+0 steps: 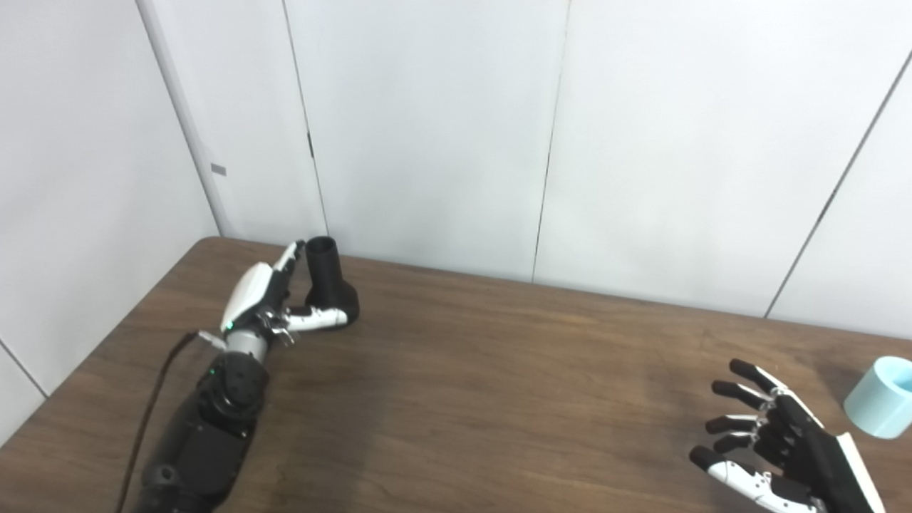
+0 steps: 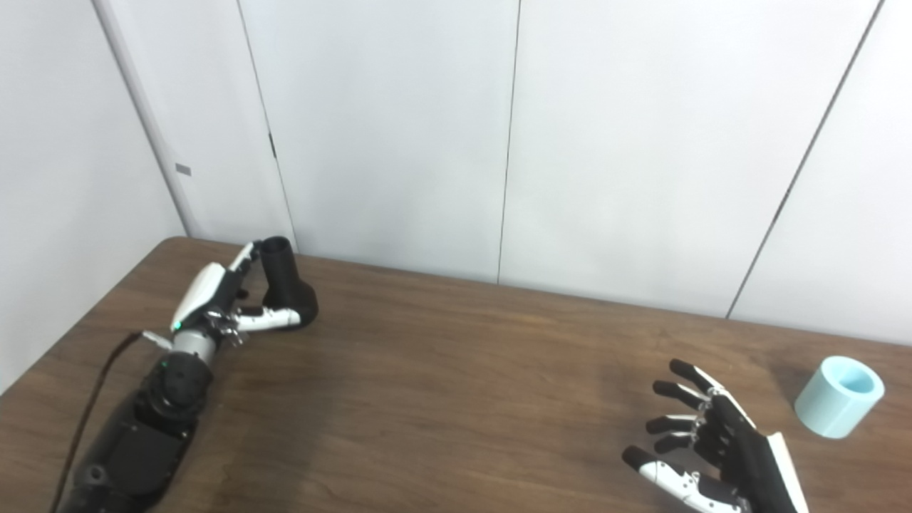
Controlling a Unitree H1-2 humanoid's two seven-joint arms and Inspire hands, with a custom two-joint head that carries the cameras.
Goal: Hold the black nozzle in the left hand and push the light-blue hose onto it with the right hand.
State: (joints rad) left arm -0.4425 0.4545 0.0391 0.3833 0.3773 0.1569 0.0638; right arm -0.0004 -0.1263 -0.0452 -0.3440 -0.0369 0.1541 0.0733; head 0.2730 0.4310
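The black nozzle (image 1: 329,281) stands upright on the brown table (image 1: 484,385) at the far left, narrow neck up. My left hand (image 1: 267,299) is around it: the thumb lies across the front of its wide base and the fingers reach up beside the neck, still spread rather than curled tight. The light-blue hose piece (image 2: 839,396), a short tube standing upright on the table, is at the far right. My right hand (image 2: 702,445) hovers open to its left and nearer to me, fingers apart, a hand's width from the hose.
White wall panels (image 1: 442,128) rise just behind the table's far edge, close behind the nozzle. A dark cable (image 1: 153,406) runs along my left forearm. The table's left edge lies near my left arm.
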